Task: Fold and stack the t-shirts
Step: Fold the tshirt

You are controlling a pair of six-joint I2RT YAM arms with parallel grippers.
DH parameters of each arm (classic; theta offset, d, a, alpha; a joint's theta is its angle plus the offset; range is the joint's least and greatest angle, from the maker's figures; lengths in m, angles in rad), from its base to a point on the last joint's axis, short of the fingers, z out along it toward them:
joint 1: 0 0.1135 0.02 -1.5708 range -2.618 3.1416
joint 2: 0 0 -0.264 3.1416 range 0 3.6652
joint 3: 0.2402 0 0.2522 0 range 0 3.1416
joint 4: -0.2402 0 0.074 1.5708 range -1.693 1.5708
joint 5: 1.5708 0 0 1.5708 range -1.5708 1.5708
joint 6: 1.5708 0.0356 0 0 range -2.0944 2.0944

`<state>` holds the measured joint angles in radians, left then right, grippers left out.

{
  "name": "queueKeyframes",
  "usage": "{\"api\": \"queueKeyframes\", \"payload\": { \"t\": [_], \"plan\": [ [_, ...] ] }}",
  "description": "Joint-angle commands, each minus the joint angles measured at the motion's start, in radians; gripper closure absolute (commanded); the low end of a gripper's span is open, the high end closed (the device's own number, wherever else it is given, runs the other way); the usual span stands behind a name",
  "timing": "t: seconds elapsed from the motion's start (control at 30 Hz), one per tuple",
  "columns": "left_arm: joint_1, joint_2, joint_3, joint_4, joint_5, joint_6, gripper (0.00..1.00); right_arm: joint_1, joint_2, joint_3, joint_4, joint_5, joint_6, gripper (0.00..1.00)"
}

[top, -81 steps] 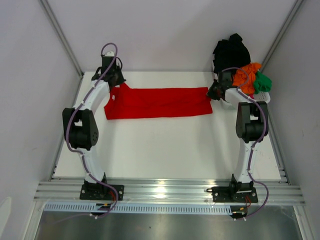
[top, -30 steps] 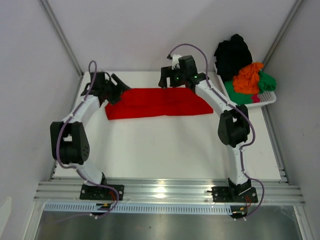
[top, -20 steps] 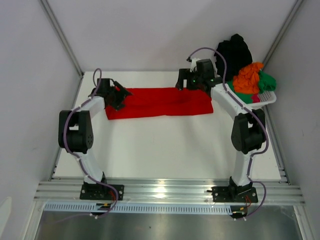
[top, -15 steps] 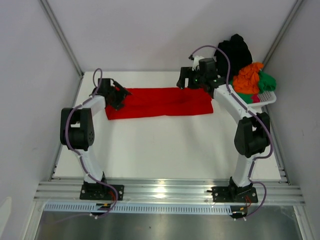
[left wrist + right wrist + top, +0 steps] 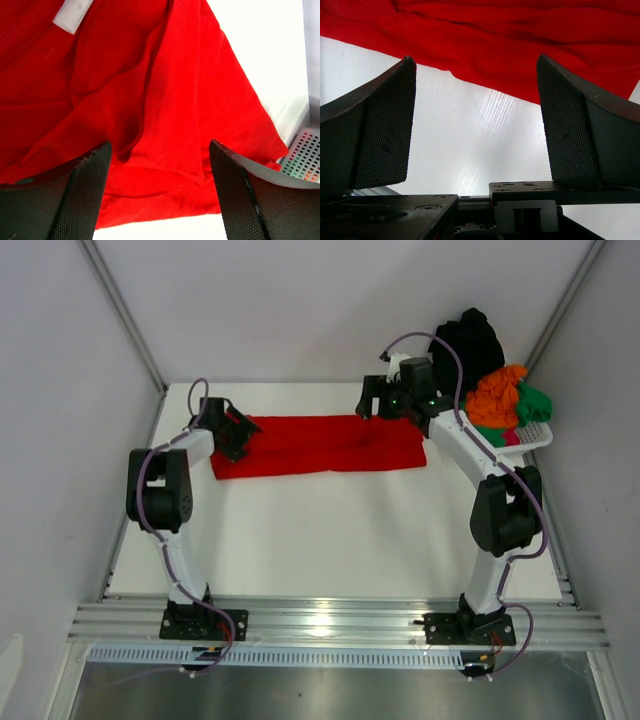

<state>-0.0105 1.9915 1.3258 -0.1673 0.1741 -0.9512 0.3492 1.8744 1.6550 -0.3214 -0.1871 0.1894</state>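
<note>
"Red knit cloth: how is it likely to handle?"

"Softly. The red t-shirt (image 5: 320, 445) looks light and limp, with no stiffness at all. Lifted by one point it would probably sag and drag, so the better hold is a pinch through all the layers at a corner or along a hem, one hand at each end."

"Where does it lie?"

"Across the far part of the table (image 5: 330, 530), as a long folded band in the upper middle of the overhead frame. The others are heaped in the white basket (image 5: 535, 432) at the upper right: a black t-shirt (image 5: 463, 345) draped over the back, an orange t-shirt (image 5: 492, 395) and a green t-shirt (image 5: 527, 402) on top, and a sliver of a pink t-shirt (image 5: 513, 438) at the rim."

"And the hands?"

"The left hand (image 5: 236, 432) is at the band's left end, its fingers (image 5: 65, 200) spread wide over the cloth with nothing pinched. The right hand (image 5: 372, 403) is over the far edge towards the right end, equally wide and empty. In its own view, bare table shows between the fingers (image 5: 580, 125), and the red edge runs along the top of the frame."

"Any writing?"

"Only a white tag (image 5: 73, 12) at the upper left of the left wrist view, and no print on it can be read. It probably marks the collar end."
</note>
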Motion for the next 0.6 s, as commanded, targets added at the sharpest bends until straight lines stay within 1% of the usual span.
{"api": "queueKeyframes", "payload": {
  "t": [0.0,0.07,0.1,0.17,0.2,0.27,0.3,0.47,0.53,0.57],
  "plan": [
    [0.007,0.013,0.049,0.014,-0.018,0.011,0.2,-0.004,-0.023,0.006,0.012,0.024,-0.01,0.1],
    [0.007,0.012,0.039,0.028,-0.015,0.012,0.24,-0.006,-0.023,0.006,0.01,0.029,-0.01,0.1],
    [0.007,0.013,0.041,0.043,-0.012,0.015,0.28,-0.006,-0.023,0.005,0.008,0.029,-0.008,0.1],
    [0.007,0.024,0.05,0.046,-0.004,0.023,0.31,-0.004,-0.023,0.003,0.01,0.032,-0.008,0.1],
    [0.007,0.03,0.056,0.051,0.001,0.023,0.36,-0.006,-0.023,0.002,0.012,0.035,-0.008,0.1],
    [0.007,0.042,0.064,0.055,0.011,0.023,0.41,-0.006,-0.021,0.0,0.012,0.037,-0.007,0.1],
    [0.007,0.044,0.072,0.058,0.015,0.023,0.43,-0.006,-0.021,0.0,0.008,0.038,-0.008,0.1],
    [0.007,0.052,0.082,0.049,0.021,0.031,0.44,-0.007,-0.024,-0.006,0.007,0.057,-0.019,0.1],
    [0.007,0.066,0.104,0.035,0.033,0.04,0.56,-0.007,-0.024,-0.008,0.008,0.06,-0.019,0.1],
    [0.007,0.069,0.111,0.034,0.044,0.04,0.63,-0.009,-0.023,-0.006,0.01,0.06,-0.019,0.1]
  ]
}}
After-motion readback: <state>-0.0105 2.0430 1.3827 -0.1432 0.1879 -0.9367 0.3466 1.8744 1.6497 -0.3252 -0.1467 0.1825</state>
